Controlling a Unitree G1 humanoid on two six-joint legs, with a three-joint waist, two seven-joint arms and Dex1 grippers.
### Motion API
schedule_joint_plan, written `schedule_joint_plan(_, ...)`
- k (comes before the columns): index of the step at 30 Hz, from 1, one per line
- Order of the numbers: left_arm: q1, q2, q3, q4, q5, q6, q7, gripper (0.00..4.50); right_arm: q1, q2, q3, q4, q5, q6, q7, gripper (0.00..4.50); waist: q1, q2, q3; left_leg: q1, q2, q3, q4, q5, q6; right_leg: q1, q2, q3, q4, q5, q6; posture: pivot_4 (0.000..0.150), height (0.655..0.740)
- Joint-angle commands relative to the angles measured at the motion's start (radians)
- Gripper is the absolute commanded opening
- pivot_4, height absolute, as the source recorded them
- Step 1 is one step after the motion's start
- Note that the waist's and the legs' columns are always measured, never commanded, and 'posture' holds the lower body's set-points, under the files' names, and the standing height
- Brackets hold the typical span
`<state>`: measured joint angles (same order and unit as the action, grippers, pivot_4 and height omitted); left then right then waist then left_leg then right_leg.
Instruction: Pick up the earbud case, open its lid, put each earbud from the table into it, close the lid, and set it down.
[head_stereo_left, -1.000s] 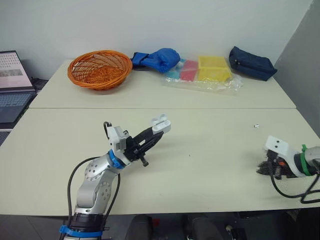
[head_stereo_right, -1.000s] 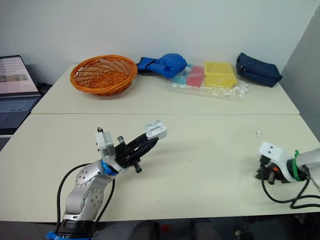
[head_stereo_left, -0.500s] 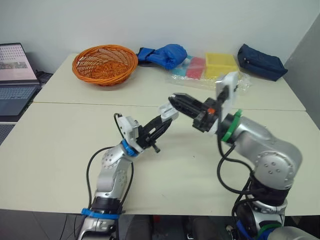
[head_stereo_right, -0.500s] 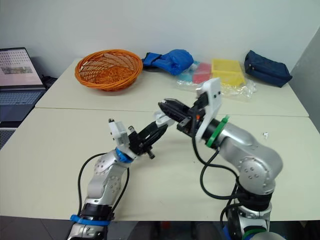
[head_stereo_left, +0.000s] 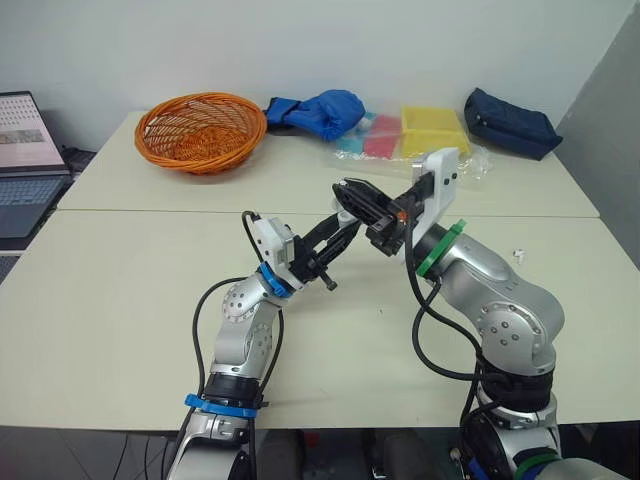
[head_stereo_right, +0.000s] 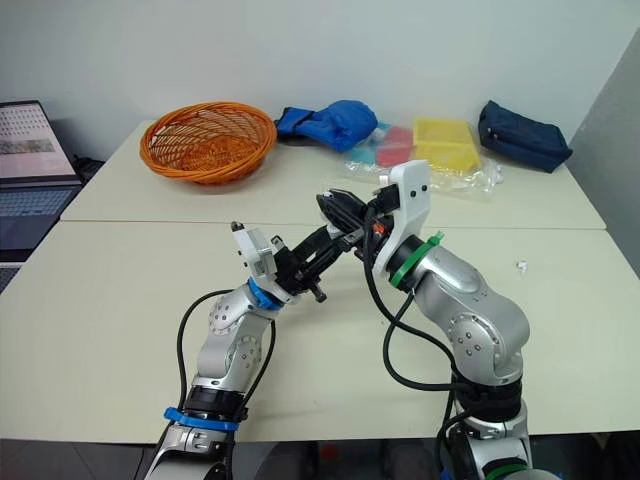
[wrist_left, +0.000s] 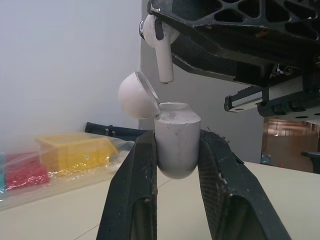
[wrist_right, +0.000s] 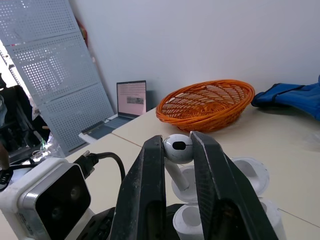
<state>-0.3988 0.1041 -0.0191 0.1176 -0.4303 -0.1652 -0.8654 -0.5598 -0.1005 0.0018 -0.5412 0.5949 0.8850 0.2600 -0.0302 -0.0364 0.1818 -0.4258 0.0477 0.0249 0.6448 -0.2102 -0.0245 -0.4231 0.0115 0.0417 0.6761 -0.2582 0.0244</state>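
My left hand (head_stereo_left: 338, 230) clamps the earbud case (wrist_left: 176, 145) above the tabletop (head_stereo_left: 120, 290), lid (wrist_left: 137, 95) swung open; my right hand (wrist_right: 177, 144) pinches an earbud (wrist_left: 161, 50) just over the mouth. If the stem comes down off-line it may catch the rim, or slip free and drop

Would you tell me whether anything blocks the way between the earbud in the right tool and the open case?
Nothing visible does. The small white earbud, pinched in the right tool, hangs stem-down just above the round white plastic case held by the left tool; its hinged lid is swung aside.
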Motion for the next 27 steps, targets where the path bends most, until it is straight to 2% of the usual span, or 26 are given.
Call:
schedule_joint_plan(1,-0.017,-0.004,-0.006,-0.030,-0.011,-0.014,-0.008,0.76,0.020,-0.015,0.007,-0.024,-0.009,-0.031,-0.003,0.39,0.000,0.000,0.000,0.000,0.000,0.000,0.000,0.000,0.000,0.000,0.000,0.000,0.000,0.000,0.000,0.150,0.7400)
schedule_joint_plan(19,-0.022,-0.006,-0.008,-0.048,-0.024,0.000,0.003,0.76,0.076,-0.050,0.063,-0.011,-0.048,-0.061,-0.010,0.39,-0.001,0.000,0.000,0.001,0.000,0.001,0.000,0.000,0.000,0.000,0.000,0.001,0.000,0.000,0.000,0.150,0.7400)
schedule_joint_plan(25,-0.022,-0.006,-0.009,-0.052,-0.026,0.009,0.002,0.76,0.079,-0.062,0.061,0.004,-0.074,-0.092,-0.013,2.36,0.000,0.000,0.000,0.001,0.000,0.001,0.000,0.000,0.000,0.000,0.000,0.001,0.001,0.000,0.000,0.150,0.7400)
schedule_joint_plan(27,-0.023,-0.005,-0.009,-0.051,-0.026,0.009,0.001,0.76,0.077,-0.064,0.058,0.009,-0.083,-0.101,-0.013,2.36,0.000,0.000,0.000,0.001,0.000,0.001,0.000,0.000,0.000,0.000,0.000,0.001,0.001,0.000,0.000,0.150,0.7400)
